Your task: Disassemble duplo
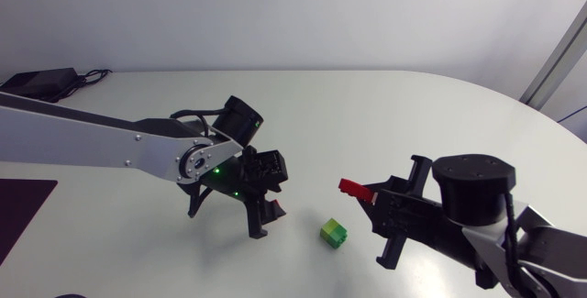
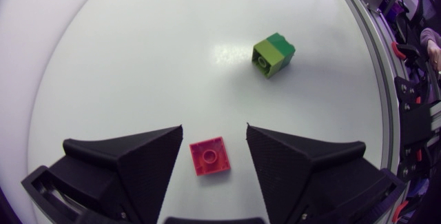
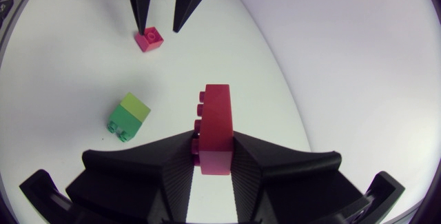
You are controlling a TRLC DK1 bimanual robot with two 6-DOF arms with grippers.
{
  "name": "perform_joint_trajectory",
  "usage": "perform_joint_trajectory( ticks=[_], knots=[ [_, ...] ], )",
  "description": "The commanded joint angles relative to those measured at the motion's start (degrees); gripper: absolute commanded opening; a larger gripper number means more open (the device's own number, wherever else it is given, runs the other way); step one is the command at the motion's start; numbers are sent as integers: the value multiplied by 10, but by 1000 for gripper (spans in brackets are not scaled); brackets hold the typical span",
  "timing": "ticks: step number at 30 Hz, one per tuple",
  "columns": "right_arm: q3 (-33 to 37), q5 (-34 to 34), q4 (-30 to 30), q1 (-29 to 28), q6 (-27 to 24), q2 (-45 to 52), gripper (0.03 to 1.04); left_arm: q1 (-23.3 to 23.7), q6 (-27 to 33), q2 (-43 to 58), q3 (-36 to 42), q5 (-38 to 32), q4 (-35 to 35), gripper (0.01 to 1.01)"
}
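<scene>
Tool at lower right pinching long red brick, likely to keep it apart; left tool spread around small red brick.

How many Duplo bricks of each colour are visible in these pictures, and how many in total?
Red: 2, the small red brick and the long red brick
Dark green: 1, the dark green brick
Light green: 1, the light green brick
Total: 4
</scene>
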Motion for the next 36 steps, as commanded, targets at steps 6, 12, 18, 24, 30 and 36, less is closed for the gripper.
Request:
perform_joint_trajectory(
  ticks=[6,12,18,24,30,36],
  knots=[
    [-13,-3,74,-36,-33,115,192,-62,14,-16,-2,-1,46,964],
    [-8,21,159,-62,-45,225,202,-102,54,33,25,2,53,970],
    [-3,29,196,-73,-48,281,261,-130,87,73,46,7,48,970],
    [-14,28,180,-75,-36,239,977,-133,124,88,60,12,46,966],
    [-29,25,82,-63,-27,129,995,-116,164,122,100,22,32,959],
    [-38,24,-78,-25,1,-45,995,-111,206,146,148,40,-38,926]
  ],
)
